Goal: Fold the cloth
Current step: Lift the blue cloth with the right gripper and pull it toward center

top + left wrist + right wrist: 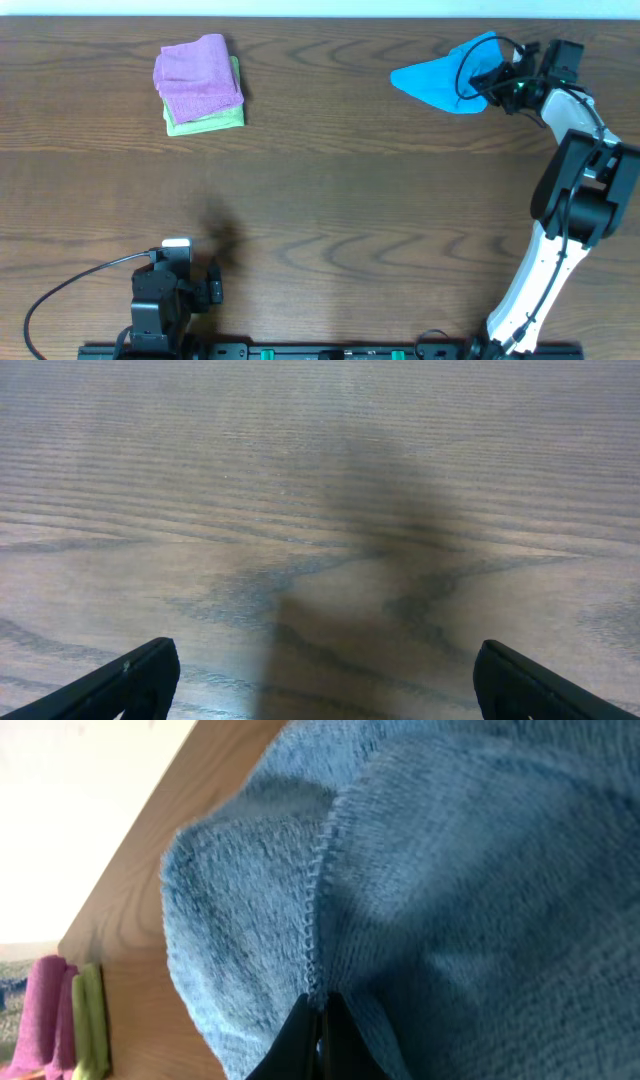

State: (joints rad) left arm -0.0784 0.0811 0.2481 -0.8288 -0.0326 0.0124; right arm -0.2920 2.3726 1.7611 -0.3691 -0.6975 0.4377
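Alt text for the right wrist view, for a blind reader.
The right gripper, shut, pinches a stitched edge of the sky-blue cloth, which fills most of the frame. At lower left, a pink cloth and a green cloth lie on the wooden table.

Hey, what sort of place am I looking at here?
Probably a robotics test bench: a left arm and right arm at the edge of a wood-grain table, with a sky-blue cloth, a pink cloth and a light green cloth.
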